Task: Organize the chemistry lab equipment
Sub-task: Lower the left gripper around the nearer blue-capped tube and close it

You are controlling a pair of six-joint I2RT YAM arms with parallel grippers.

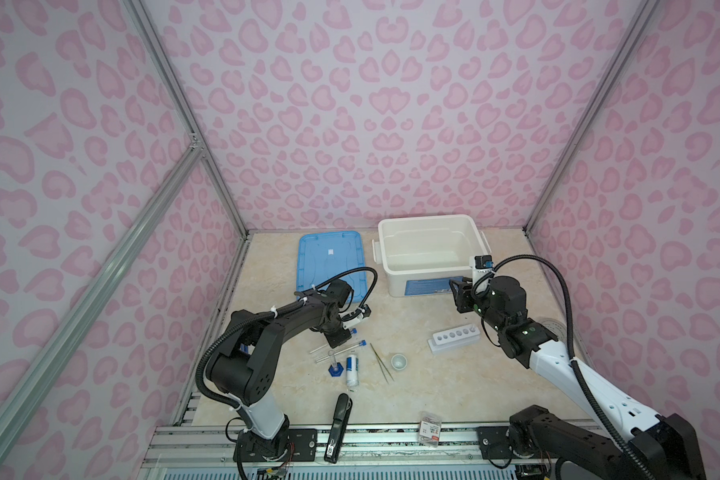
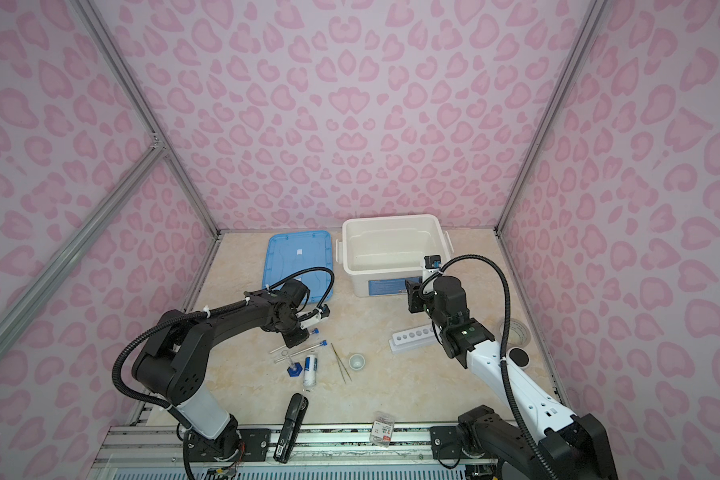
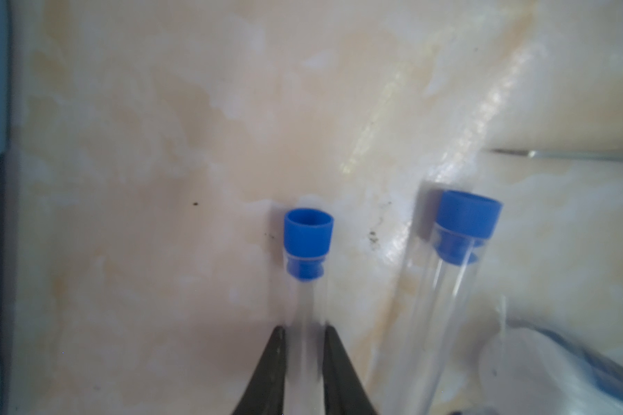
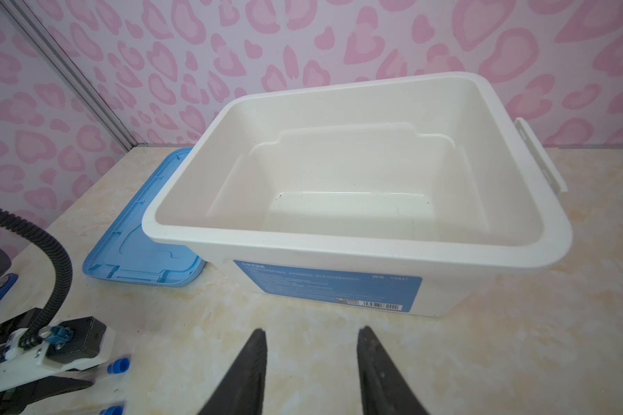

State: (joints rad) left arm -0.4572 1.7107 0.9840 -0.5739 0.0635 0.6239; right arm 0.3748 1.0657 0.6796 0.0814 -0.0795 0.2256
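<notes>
My left gripper (image 1: 343, 337) (image 3: 304, 327) is low over the table, its fingers part open around a clear thin tube (image 3: 308, 309) just behind its blue cap (image 3: 308, 233) (image 1: 353, 331). A second blue-capped tube (image 3: 446, 305) (image 1: 363, 343) lies beside it. In both top views a blue-based small cylinder (image 1: 336, 368), a white blue-labelled bottle (image 1: 352, 368), metal tweezers (image 1: 381, 361) and a tiny white cup (image 1: 399, 360) lie nearby. The six-hole white rack (image 1: 454, 337) is further right. My right gripper (image 1: 458, 293) (image 4: 312, 332) hovers open and empty in front of the white bin.
An open white bin (image 1: 431, 253) (image 4: 356, 248) stands at the back, with its blue lid (image 1: 329, 259) flat to its left. A black stapler (image 1: 339, 424) and a small packet (image 1: 430, 428) lie near the front edge. A clear tape roll (image 2: 516, 332) is under the right arm.
</notes>
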